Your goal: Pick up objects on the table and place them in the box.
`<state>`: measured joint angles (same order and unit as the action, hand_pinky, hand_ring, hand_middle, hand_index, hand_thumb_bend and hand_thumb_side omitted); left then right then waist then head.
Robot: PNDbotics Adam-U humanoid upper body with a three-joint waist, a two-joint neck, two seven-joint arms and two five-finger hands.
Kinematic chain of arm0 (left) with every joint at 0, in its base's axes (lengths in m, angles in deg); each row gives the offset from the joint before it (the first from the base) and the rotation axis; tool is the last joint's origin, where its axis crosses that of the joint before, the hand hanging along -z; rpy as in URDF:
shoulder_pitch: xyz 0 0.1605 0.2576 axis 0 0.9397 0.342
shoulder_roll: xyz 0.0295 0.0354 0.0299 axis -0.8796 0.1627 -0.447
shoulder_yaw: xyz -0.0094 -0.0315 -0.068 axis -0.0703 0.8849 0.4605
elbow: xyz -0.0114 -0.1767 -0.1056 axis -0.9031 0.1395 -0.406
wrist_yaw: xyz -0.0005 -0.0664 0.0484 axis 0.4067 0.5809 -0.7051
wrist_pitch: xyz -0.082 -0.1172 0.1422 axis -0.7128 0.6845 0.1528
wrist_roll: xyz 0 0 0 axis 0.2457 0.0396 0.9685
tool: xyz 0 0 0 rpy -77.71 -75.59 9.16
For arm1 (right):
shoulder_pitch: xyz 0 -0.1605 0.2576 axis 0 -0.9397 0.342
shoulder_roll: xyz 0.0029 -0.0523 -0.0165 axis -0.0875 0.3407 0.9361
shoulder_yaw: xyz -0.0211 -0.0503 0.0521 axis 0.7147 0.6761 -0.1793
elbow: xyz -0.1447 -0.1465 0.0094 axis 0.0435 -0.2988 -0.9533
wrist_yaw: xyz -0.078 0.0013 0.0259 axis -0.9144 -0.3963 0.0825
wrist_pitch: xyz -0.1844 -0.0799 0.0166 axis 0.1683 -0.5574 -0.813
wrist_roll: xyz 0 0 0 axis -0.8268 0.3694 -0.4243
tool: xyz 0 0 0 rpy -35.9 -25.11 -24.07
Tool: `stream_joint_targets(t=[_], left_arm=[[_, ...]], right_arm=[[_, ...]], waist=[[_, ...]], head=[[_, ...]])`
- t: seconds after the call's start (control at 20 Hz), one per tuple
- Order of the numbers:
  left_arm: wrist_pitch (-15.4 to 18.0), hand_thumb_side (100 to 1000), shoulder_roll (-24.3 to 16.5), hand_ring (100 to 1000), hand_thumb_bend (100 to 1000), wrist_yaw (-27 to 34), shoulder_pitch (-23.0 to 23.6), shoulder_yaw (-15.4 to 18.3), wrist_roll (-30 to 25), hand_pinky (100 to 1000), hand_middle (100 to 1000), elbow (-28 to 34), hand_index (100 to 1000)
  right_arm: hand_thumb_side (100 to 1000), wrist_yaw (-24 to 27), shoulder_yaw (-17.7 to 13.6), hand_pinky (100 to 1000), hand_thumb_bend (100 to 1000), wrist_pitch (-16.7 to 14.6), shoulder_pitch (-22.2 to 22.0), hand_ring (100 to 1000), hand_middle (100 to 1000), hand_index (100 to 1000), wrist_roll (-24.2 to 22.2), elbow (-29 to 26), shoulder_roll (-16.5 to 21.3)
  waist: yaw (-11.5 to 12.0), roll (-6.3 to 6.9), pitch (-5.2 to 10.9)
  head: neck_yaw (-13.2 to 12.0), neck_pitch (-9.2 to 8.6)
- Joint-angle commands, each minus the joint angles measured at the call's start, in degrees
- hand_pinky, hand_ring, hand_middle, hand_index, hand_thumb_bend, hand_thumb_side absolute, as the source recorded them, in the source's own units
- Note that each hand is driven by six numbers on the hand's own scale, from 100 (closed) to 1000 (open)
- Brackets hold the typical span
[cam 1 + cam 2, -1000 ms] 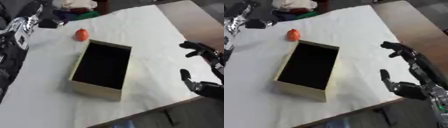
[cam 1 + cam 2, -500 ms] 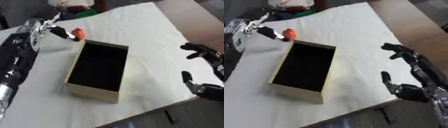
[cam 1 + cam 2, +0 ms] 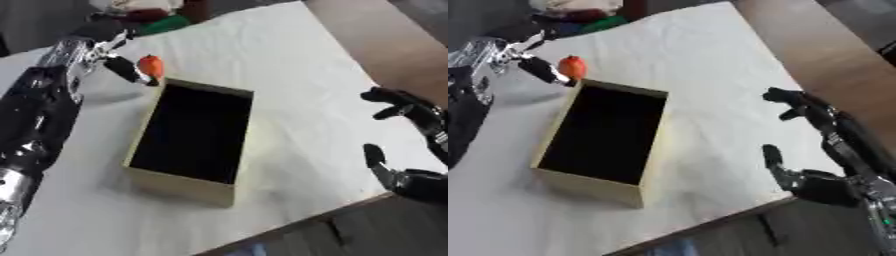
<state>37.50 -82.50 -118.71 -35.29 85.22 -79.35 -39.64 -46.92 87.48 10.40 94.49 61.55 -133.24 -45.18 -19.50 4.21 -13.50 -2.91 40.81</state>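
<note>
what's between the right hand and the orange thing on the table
The open cardboard box lies between them, with bare white tablecloth on the right hand's side. The orange object sits just past the box's far corner, by the left hand. The right eye view shows this best.

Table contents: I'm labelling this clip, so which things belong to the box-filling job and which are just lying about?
Belonging to the job:
- orange object, beside the box's far end
- box, open, nothing visible inside
- left hand, reaching at the orange object

Just lying about:
- heap of white, red and green things at the far edge
- right hand, idle, open, at the table's right edge
</note>
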Motion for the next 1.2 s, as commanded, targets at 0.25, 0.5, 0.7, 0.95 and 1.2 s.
stream_joint_targets(t=[0.25, 0.5, 0.7, 0.95, 1.2], left_arm=[[-4.0, 547, -0.1, 777, 654, -1.1, -1.2, 1.0, 4.8, 791, 768, 0.5, 904], [-7.1, 557, -0.4, 779, 648, -0.7, -1.4, 1.7, 7.9, 791, 771, -0.1, 904], [-8.1, 558, -0.7, 778, 647, -0.1, -1.5, 1.7, 8.7, 790, 769, -0.5, 902], [-8.6, 544, -0.7, 761, 616, 0.1, -1.5, 1.8, 8.3, 774, 759, -1.0, 895], [-9.5, 530, -0.7, 737, 528, -0.6, -1.4, 1.9, 9.7, 749, 735, -0.8, 870]], right_arm=[[345, 0.6, 0.0, 704, 100, -0.2, 1.0, 897, 860, 1000, -0.4, -1.4, 0.3], [351, 0.8, 0.0, 701, 100, -0.2, 1.6, 897, 859, 1000, -0.5, -1.5, -0.1], [354, 0.8, 0.0, 699, 100, -0.2, 1.9, 897, 859, 1000, -0.6, -1.5, -0.5], [359, 0.8, 0.0, 697, 100, -0.1, 2.3, 897, 859, 1000, -0.7, -1.5, -0.7], [361, 0.9, 0.0, 696, 100, -0.1, 2.6, 897, 859, 1000, -0.8, -1.5, -1.0]], waist=[[-0.8, 0.03, 0.20], [-1.9, 0.27, -0.63], [-2.5, 0.55, -1.31], [-3.1, 0.95, -1.86], [-3.6, 1.17, -2.41]], head=[[-0.5, -1.20], [-0.9, -1.99], [-1.2, -2.46], [-1.3, -2.73], [-1.3, -2.99]])
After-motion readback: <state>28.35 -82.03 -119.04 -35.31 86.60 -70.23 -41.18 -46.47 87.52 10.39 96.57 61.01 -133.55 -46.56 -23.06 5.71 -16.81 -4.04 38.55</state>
